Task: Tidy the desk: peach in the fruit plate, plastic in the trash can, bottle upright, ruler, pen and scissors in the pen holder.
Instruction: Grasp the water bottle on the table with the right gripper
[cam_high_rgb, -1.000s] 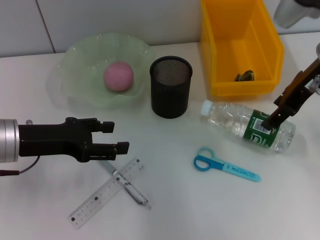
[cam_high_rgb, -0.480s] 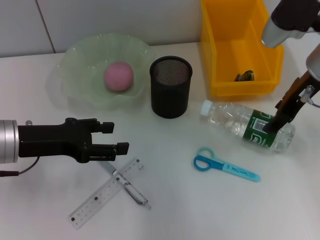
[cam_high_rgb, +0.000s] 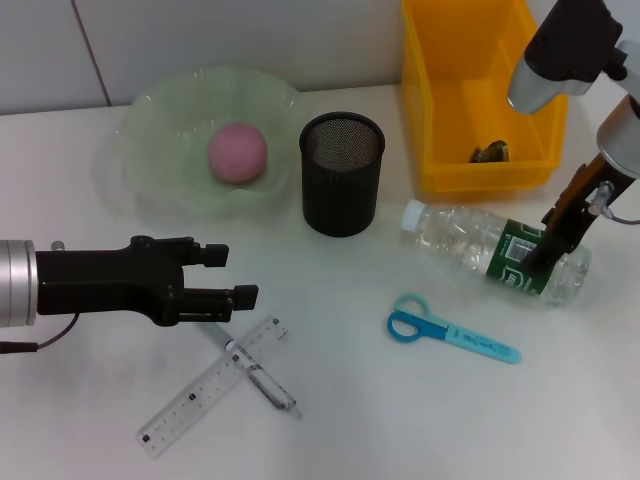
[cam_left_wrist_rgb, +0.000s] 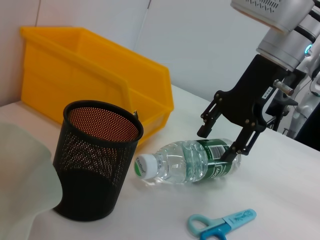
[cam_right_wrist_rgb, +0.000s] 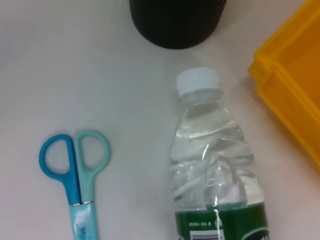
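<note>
White desk: peach (cam_high_rgb: 237, 152) in plate (cam_high_rgb: 150, 110) (right gripper (cam_left_wrist_rgb: 218, 141) fingers spread over bottle (cam_high_rgb: 495, 251)).

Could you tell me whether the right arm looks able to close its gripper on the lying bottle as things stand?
Probably yes. The right gripper is open and straddles the bottle at its green label, with nothing between them. The scissors lie apart on the table, and the left gripper is far off, over the pen and ruler.

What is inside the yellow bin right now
One small dark crumpled item lies on the floor of the yellow bin, near its front wall. The right arm covers the bin's far right corner, so anything there is hidden.
</note>
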